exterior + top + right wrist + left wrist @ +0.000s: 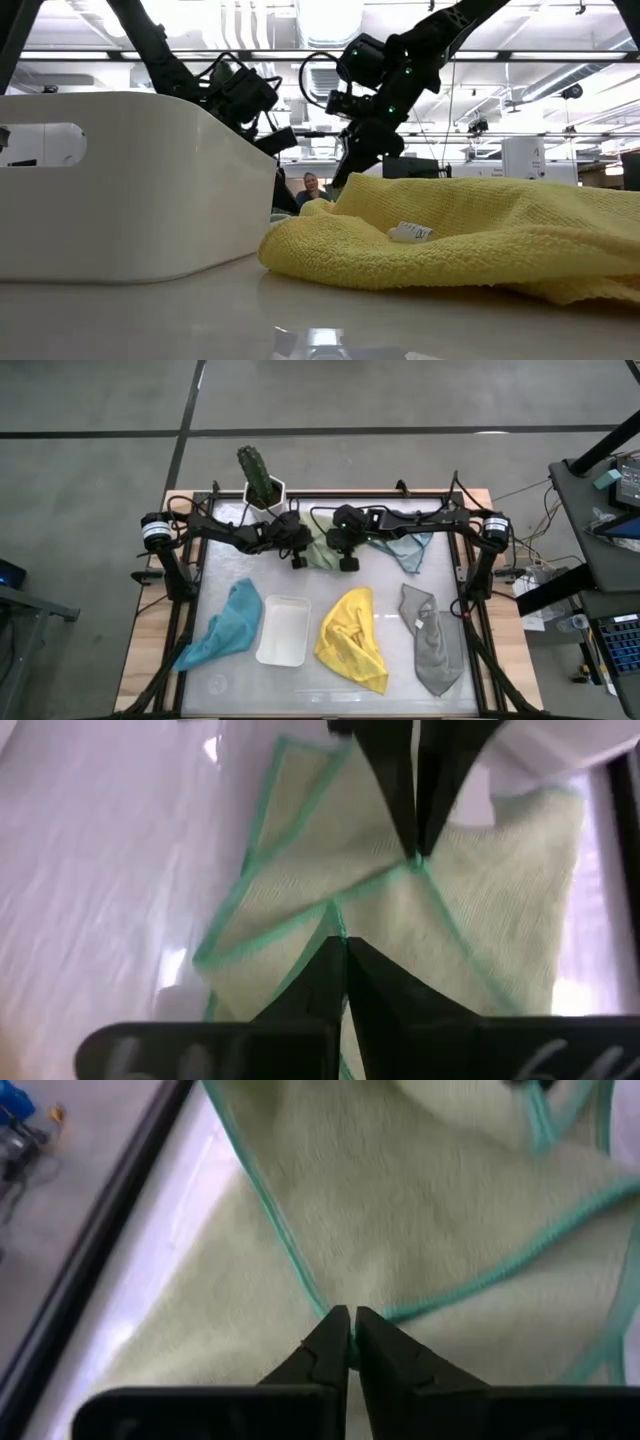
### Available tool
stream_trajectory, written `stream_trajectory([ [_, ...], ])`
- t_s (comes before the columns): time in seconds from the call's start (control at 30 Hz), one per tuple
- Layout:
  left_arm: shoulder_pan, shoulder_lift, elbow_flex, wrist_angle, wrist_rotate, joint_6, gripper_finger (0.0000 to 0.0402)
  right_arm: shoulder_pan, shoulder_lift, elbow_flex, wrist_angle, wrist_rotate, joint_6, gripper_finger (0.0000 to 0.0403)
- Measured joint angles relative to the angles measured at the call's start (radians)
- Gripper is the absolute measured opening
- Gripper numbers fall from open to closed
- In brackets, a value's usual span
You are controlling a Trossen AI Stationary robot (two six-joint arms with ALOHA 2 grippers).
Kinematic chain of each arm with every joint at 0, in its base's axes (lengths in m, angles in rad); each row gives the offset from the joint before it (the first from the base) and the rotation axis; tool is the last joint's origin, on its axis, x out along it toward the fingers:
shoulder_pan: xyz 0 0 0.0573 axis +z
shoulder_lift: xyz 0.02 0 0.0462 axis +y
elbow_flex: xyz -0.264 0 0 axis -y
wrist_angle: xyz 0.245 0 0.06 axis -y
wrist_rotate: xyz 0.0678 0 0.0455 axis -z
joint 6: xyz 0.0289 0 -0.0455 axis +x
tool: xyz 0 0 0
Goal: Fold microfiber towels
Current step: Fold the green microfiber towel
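The pale green towel (322, 550) lies crumpled at the table's far middle, between my two grippers. My left gripper (298, 560) is shut on its left near corner. My right gripper (348, 563) is shut on its right near corner. The light blue towel (405, 548) lies to the right of them. The teal towel (225, 625), the yellow towel (352, 638) and the grey towel (432, 640) lie spread along the near half. In the low view the yellow towel (470, 235) hides the green one. My left gripper pinches the green towel between its two fingers at a corner where two green-stitched edges meet (345, 1310). The fingers come from above, slanting down. The cloth beyond the fingers lies in folds, slack. My right gripper pinches a stitched corner of the green towel (338, 920) between its two fingers, from above. Several folded layers lie beyond it, slack. My left gripper's fingers (395, 790) show across the towel, on another corner.
A white tray (283, 630) stands between the teal and yellow towels. A potted cactus (260, 478) stands at the far edge, close behind my left arm. A black frame runs around the table. A person shows far behind the table in the low view (312, 187).
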Motion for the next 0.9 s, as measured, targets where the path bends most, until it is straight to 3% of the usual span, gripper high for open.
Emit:
stream_trajectory([
  [0.13, -0.001, -0.013, 0.000, 0.016, -0.001, 0.027, 0.0001, -0.004, 0.000, -0.001, 0.063, -0.042, -0.024, 0.0008],
  [0.5, -0.015, -0.146, -0.004, 0.007, 0.007, 0.025, 0.0000, -0.011, 0.001, -0.005, 0.142, -0.043, -0.021, 0.0008],
  [0.77, -0.051, -0.174, -0.006, 0.000, 0.053, 0.049, 0.0000, -0.013, 0.001, -0.006, 0.185, -0.043, -0.036, 0.0008],
  [0.9, -0.056, -0.185, -0.006, -0.092, 0.054, 0.045, 0.0000, -0.013, 0.001, -0.006, 0.178, -0.048, -0.035, 0.0008],
])
